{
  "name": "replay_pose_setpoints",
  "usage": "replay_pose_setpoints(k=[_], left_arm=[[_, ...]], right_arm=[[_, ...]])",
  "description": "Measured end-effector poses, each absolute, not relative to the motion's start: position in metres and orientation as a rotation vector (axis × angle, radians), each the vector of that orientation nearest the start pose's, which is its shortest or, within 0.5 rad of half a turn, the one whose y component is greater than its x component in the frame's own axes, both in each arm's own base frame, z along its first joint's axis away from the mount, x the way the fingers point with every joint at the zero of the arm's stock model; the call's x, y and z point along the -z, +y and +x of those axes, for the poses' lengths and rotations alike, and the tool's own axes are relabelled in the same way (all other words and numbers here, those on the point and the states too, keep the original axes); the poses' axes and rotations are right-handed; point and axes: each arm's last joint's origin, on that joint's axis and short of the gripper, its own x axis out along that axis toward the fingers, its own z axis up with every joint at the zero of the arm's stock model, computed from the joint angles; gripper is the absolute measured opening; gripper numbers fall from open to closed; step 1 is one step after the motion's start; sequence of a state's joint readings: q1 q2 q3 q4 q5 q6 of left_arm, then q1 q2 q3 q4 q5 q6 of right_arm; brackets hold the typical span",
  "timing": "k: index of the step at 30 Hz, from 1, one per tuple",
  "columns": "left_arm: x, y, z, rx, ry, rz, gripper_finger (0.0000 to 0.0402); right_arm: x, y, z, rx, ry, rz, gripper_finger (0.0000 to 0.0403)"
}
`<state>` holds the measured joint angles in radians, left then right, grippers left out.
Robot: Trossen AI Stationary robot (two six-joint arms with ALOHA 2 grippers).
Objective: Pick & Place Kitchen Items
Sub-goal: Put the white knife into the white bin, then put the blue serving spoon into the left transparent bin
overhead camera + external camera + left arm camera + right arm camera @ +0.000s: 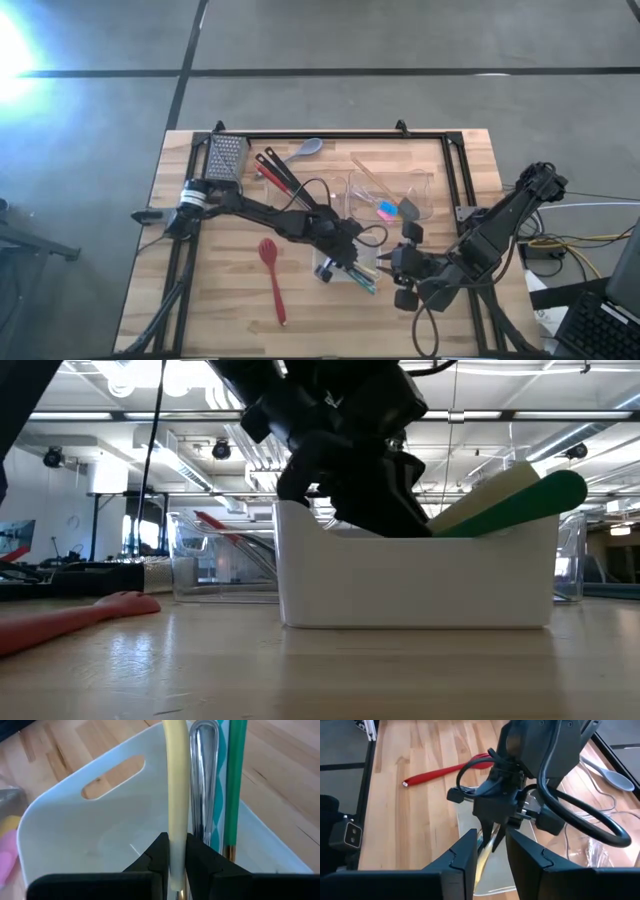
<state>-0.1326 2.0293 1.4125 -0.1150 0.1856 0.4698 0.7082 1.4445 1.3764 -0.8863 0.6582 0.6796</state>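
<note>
- High view: two dark arms met over the near middle of the wooden table [220,300]. The left gripper [345,252] hung above the white tray [327,270], with the right gripper [400,272] just beside it to the right. One red spoon [270,275] lay alone on open wood left of the tray; one grey spoon [305,150], a grater [226,157] and two clear bins [400,195] sat toward the far edge
- Low view: the tray's white wall [415,585] stood in the middle of the frame, one cream handle [490,495] and one green handle [525,505] slanting out over its right rim; the red spoon's tip [70,615] lay at left on bare wood
- Left wrist view: the left gripper's fingers [155,855] were clenched on one cream-handled utensil [175,785] standing in the tray [75,835], beside one steel handle [202,775] and one green one [235,780]
- Right wrist view: the right gripper [490,847] hovered with its fingers apart, holding nothing, facing the left gripper [492,827] over the tray
- No writing could be read
</note>
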Motion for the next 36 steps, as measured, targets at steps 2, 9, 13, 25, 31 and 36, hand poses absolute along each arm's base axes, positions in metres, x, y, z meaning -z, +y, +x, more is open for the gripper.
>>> replay_pose_setpoints(k=[2,9,13,25,31,36], left_arm=[[-0.183,-0.064,0.438,0.471,0.651,0.425,0.0042],[-0.182,-0.063,0.437,0.468,0.656,0.421,0.0109],[-0.189,-0.065,0.436,0.473,0.677,0.414,0.016],[-0.317,-0.072,0.389,0.439,0.656,0.401,0.0185],[-0.345,-0.082,0.325,0.298,0.755,0.43,0.0177],[-0.355,-0.079,0.261,0.103,0.78,0.478,0.0176]], right_arm=[[-0.334,0.174,0.23,0.2,0.702,0.048,0.0091],[-0.335,0.174,0.23,0.199,0.698,0.052,0.0078],[-0.335,0.174,0.23,0.198,0.698,0.052,0.0072],[-0.335,0.174,0.23,0.207,0.694,0.084,0.0077],[-0.334,0.175,0.23,0.215,0.698,0.126,0.0085],[-0.334,0.175,0.23,0.214,0.699,0.124,0.0083]])
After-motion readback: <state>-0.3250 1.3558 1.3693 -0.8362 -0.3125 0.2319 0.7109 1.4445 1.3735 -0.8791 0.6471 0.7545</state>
